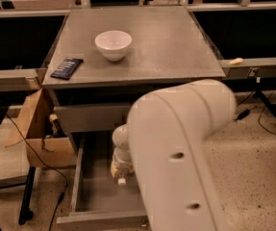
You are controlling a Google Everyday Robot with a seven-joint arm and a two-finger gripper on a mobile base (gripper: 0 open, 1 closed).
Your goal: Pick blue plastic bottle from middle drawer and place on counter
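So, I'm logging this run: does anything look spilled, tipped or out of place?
Nothing is spilled or damaged. The white bowl stands upright on the counter. Only the dark packet lies askew near the counter's left edge. The gripper is down in the open drawer, by the bottle.

Looks like a robotics lab or test space, not a home. There's a speckled hard floor [253, 153], loose cables [245, 113] trailing at 3 o'clock, a cardboard box [39, 129] at 9, and long workbenches [265, 62] either side. The gripper [120, 172] sits in the middle drawer [96, 194] around 6.
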